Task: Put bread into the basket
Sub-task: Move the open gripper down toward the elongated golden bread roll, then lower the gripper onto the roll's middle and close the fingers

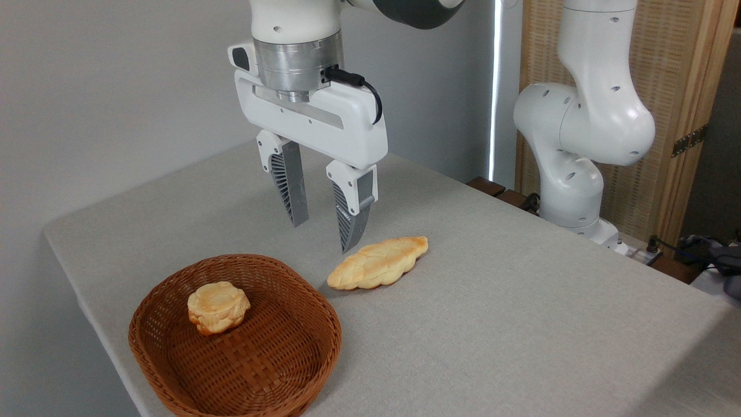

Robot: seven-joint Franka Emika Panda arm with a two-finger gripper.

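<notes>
On the grey table (521, 324), the spread-fingered gripper (324, 237) hangs above the bread (377, 263), bun (218, 307) in basket (324, 341).

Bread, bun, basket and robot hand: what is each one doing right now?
Bread: lying flat on the table, outside the basket, not held.
Bun: sitting inside the basket.
Basket: upright on the table, holding only the bun.
Hand: open, empty, pointing down, in the air above the table near the bread's left end.
Table: bears the basket and the bread.
</notes>
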